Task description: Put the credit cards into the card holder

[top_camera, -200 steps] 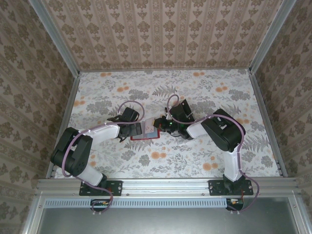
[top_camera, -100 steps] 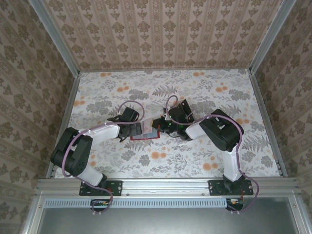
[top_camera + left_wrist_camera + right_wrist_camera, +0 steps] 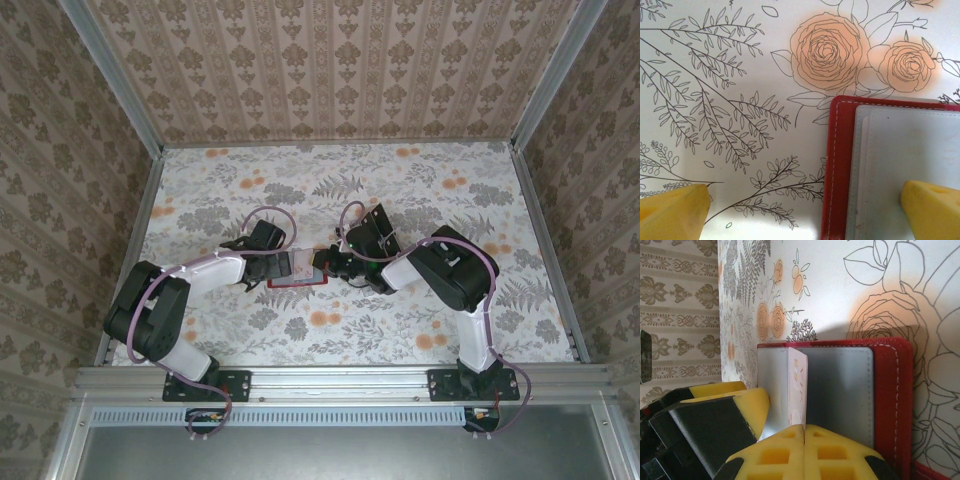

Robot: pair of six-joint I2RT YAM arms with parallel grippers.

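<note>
I see R gripper (image 3: pixel 805 432) is over the card holder (image 3: pixel 837 165). L gripper (image 3: pixel 805 207) gapes wide astride its left edge (one finger (image 3: pixel 670 212) on tablecloth (image 3: pixel 715 100), other over grey pocket (image 3: pixel 900 150)). R gripper's clamped on a credit card (image 3: pixel 796 385), edge-on above that pocket.

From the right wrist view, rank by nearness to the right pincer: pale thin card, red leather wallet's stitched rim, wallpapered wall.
1. pale thin card: clamped in the right pincer.
2. red leather wallet's stitched rim: right side.
3. wallpapered wall: far left, behind.

Card holder (image 3: pixel 837 165): red leather-like ext., matt grey int.
</note>
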